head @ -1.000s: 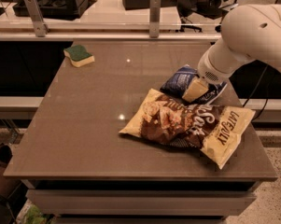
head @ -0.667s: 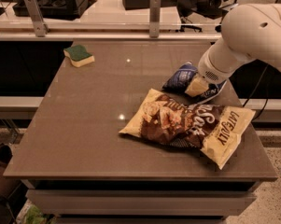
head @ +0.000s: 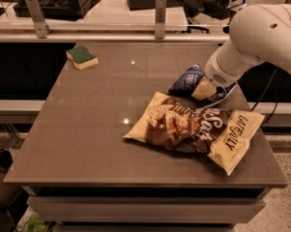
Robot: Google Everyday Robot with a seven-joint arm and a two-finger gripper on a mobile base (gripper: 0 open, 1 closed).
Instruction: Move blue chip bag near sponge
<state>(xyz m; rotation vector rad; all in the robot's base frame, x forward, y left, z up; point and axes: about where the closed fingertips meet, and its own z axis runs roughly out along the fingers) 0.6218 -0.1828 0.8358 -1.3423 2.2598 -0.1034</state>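
Observation:
The blue chip bag (head: 188, 80) is a small crumpled dark-blue foil bag with white lettering, lying on the table's right side just behind the large bag. My gripper (head: 204, 89) comes down from the white arm at the right and sits on the blue bag's middle, covering part of it. The sponge (head: 81, 57), green on top with a pale yellow base, lies at the table's far left corner, well apart from the bag.
A large cream-yellow and brown chip bag (head: 196, 128) lies in front of the blue bag, toward the table's front right. The brown table (head: 87, 144) has a rail with two metal posts (head: 160, 16) behind its back edge. My white arm (head: 261, 37) overhangs the right side.
The blue bag has shifted slightly with the gripper on it. The arm has barely moved. The sponge and large bag have stayed put.

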